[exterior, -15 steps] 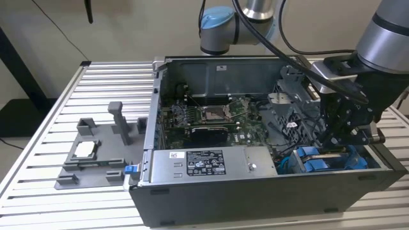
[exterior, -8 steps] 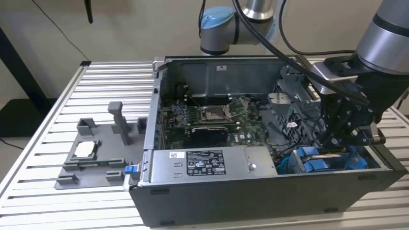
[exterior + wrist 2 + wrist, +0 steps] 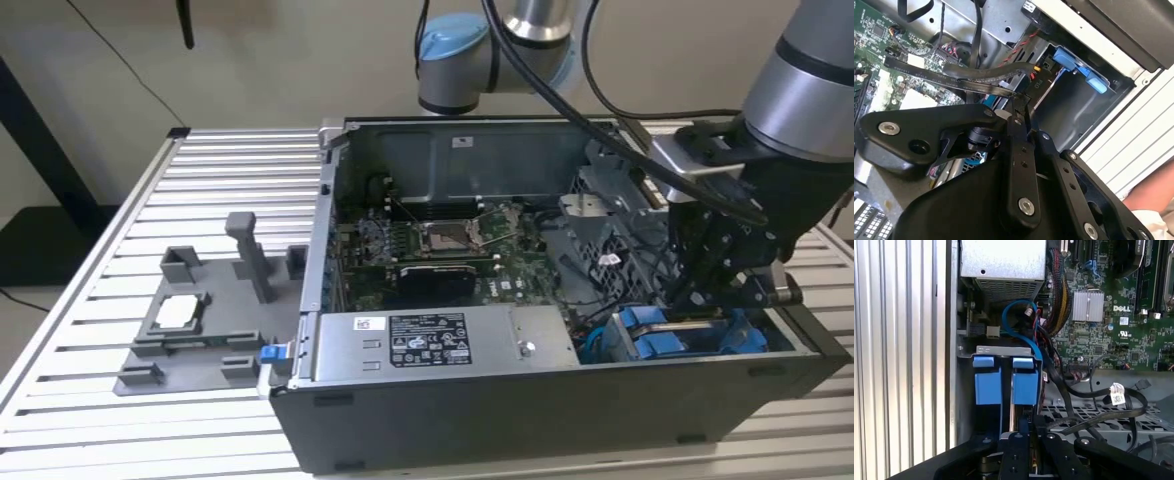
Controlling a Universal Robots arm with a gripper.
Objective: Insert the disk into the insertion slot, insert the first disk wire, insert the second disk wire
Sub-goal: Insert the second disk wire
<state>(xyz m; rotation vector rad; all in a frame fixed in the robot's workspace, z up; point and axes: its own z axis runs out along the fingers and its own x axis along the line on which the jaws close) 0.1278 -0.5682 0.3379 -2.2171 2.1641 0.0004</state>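
The black fingers (image 3: 1021, 112) are pressed together, pinching a flat black ribbon-like wire (image 3: 961, 80) above the grey metal drive cage with blue plastic tabs (image 3: 1004, 377), at about four o'clock in the open grey computer case (image 3: 561, 400). The blue-framed silver disk (image 3: 681, 335) looks already seated there, so the slotting step seems done; wire insertion appears under way.

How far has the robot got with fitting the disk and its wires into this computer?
Done, it seems: blue plastic parts sit inside the insertion slot, so the disk may be in, though its metal body is hidden. In hand: the gripper is low at that slot, with a flat black wire ending at its tip in the second wrist view. Left: no wire can be seen plugged in.
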